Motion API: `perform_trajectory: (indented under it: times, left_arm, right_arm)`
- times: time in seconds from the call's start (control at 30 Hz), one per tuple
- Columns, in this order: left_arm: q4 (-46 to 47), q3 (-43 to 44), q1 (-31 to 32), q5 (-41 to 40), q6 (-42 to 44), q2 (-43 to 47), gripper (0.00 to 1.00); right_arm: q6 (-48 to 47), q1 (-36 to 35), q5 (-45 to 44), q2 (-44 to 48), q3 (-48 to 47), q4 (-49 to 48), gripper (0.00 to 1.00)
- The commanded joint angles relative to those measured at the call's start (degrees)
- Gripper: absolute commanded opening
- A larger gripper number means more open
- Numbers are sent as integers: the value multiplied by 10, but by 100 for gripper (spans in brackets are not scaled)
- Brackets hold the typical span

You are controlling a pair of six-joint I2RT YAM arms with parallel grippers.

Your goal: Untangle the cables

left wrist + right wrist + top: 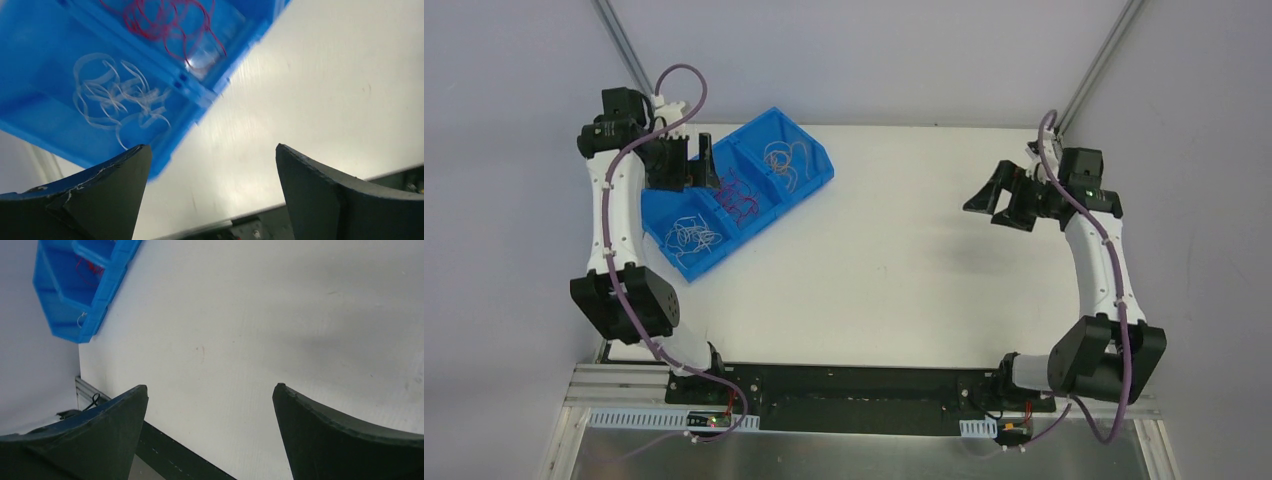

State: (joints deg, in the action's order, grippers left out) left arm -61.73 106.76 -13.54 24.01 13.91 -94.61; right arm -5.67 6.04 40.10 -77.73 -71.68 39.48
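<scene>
A blue three-compartment bin (pixel 686 266) sits at the table's far left. It holds the cables sorted by colour: white wires (pixel 694 232) in the near compartment, red wires (pixel 739 196) in the middle one, and orange-yellow wires (pixel 786 160) in the far one. My left gripper (pixel 692 165) hovers over the bin's left side, open and empty. Its wrist view shows the white wires (pixel 117 97) and the red wires (pixel 170 20) beyond the open gripper (pixel 210 150). My right gripper (pixel 986 213) is open and empty above the table's right side, far from the bin; it also shows in its own wrist view (pixel 210 387).
The white table (pixel 894 260) spreads between the bin and the right arm. The bin (pixel 65 295) lies far off in the right wrist view. A black rail (pixel 854 385) with the arm bases runs along the near edge. Grey walls stand close on both sides.
</scene>
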Motion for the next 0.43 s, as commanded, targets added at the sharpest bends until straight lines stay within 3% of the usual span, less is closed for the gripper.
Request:
perform_trajectory:
  times: [0.0, 0.17, 0.4]
  left_arm:
    - [-26, -131, 8, 23, -90, 88, 99]
    - [11, -256, 22, -13, -119, 173, 99]
    - [27, -315, 25, -13, -137, 232, 99]
  right_arm:
    - [37, 44, -46, 54, 52, 14, 99]
    - [49, 54, -53, 87, 112, 31, 100]
    - [95, 54, -40, 112, 148, 2, 100]
